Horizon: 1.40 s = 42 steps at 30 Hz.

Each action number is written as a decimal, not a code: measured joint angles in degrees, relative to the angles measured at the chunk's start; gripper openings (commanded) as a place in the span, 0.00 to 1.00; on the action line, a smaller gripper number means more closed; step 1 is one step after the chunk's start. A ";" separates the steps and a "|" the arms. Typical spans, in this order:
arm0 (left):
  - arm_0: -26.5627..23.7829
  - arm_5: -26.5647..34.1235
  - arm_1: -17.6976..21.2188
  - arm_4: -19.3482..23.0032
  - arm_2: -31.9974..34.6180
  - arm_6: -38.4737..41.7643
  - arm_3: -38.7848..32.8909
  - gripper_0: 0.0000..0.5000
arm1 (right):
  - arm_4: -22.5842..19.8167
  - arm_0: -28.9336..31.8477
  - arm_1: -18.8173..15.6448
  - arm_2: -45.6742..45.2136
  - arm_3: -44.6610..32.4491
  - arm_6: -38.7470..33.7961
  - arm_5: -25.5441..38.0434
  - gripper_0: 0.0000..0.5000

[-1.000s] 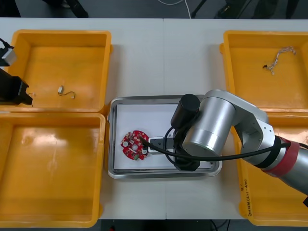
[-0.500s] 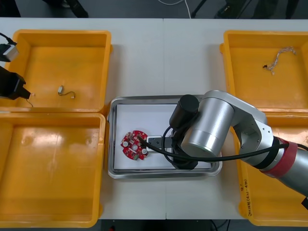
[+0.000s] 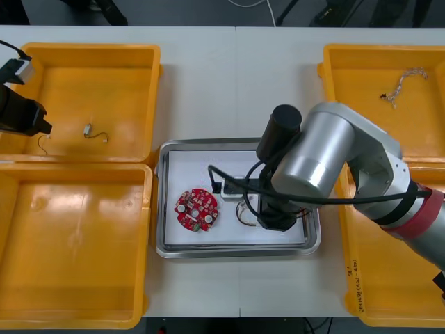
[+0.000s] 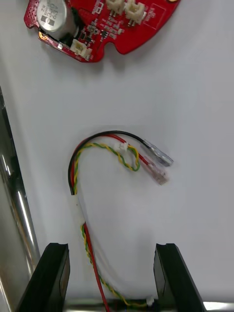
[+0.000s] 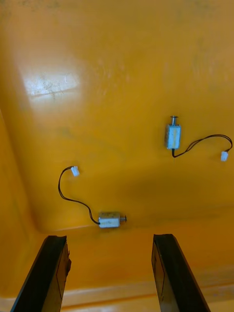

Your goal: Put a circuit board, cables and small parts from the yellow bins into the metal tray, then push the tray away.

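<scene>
The round red circuit board (image 3: 197, 208) lies flat on the white floor of the metal tray (image 3: 161, 202), at the centre of the front view, in the tray's left half; just right of it lies a red and yellow cable (image 3: 243, 213), bent in a hook, apart from the board; in the right wrist view the cable (image 4: 97, 161) has its plugs turned towards the board (image 4: 100, 22), and its tail runs between the fingers. The right gripper (image 4: 109, 248) hangs over that tail with its fingers spread wide, gripping nothing; the tray's shiny rim (image 4: 14, 209) runs beside one finger. From above, the bulky silver right arm (image 3: 327, 160) covers the tray's right half.

At the left edge, the left gripper (image 3: 28, 118) is over the upper left yellow bin (image 3: 90, 50), fingers wide apart (image 5: 108, 239); two small metal parts (image 5: 172, 135) with thin black leads lie on the bin floor ahead of them, well apart. The upper right bin (image 3: 375, 50) holds a twisted cable (image 3: 403, 83).
</scene>
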 measured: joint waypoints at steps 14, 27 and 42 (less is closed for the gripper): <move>-1.00 -9.10 0.00 -0.65 -3.60 -0.20 6.92 1.00 | -10.80 -6.35 -0.11 -17.12 -0.06 -2.41 11.80 1.00; -1.06 -15.81 0.01 -0.60 -7.45 -6.35 12.03 1.00 | -15.05 -6.38 -8.34 -28.05 -0.09 -18.82 11.87 1.00; -1.07 -19.03 0.01 0.31 -8.29 -9.28 16.48 1.00 | -6.54 -6.60 -9.95 -34.08 7.77 -36.27 11.87 1.00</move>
